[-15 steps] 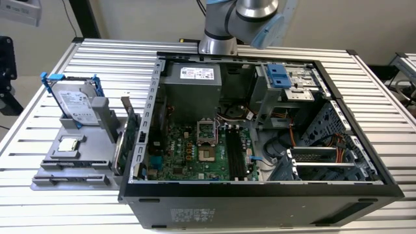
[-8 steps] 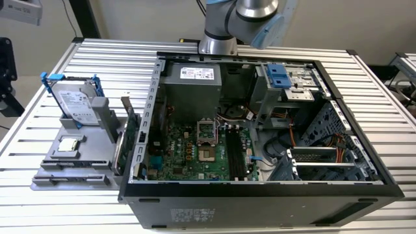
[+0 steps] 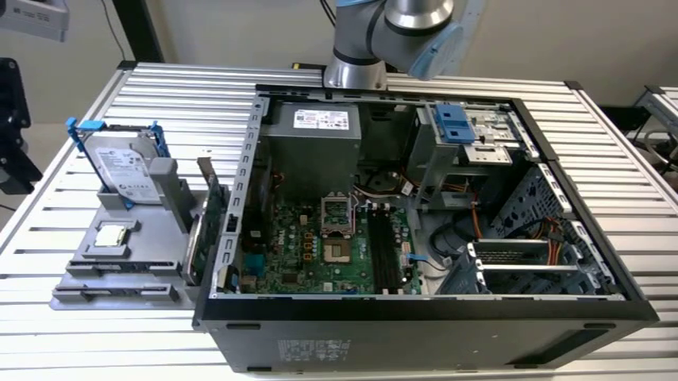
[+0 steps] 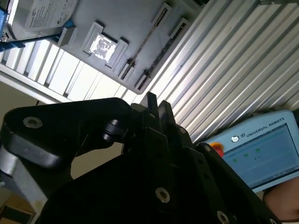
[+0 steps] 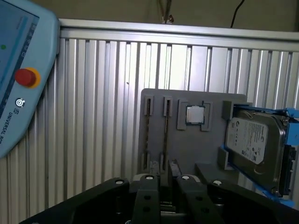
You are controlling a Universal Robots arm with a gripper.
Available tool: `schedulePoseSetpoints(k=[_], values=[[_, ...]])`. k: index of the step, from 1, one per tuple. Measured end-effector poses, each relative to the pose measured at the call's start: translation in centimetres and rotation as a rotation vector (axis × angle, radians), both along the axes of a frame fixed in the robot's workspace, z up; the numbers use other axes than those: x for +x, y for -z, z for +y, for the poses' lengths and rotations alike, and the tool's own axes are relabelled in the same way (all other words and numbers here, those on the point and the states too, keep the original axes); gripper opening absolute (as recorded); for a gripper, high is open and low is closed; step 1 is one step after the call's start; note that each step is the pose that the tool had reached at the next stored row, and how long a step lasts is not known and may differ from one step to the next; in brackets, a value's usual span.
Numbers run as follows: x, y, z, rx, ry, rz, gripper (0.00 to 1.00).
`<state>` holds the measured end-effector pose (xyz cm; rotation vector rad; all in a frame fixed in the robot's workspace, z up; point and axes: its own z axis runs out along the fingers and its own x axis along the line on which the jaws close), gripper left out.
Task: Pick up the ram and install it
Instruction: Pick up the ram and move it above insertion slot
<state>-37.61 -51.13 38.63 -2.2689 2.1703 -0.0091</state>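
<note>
In the first wrist view I'm seeing the ram (image 5: 167,135) standing on edge in a slot of the grey plastic holder (image 5: 187,151). It is sitting between the square silver chip (image 5: 195,114) and another thin card (image 5: 148,135). A metal hard drive (image 5: 254,140) is occupying the holder's other end. The gripper (image 5: 167,184) is hanging over the holder's slots, black fingers slightly parted, gripping nothing.

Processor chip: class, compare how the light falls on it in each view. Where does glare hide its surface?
Second wrist view: the chip is washed white by glare, surface lost. First wrist view: chip evenly lit, soft sheen. Exterior view: chip pale, mild shine.
</note>
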Motion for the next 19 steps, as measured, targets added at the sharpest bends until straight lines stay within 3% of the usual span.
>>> schedulePoseSetpoints(k=[10,14,19], values=[[0.04,0.0,0.0,-0.0001,0.0,0.0005,1.0],[0.03,0.23,0.28,-0.0052,0.006,0.0007,1.0],[0.04,0.59,0.31,-0.0058,0.006,0.0008,1.0]])
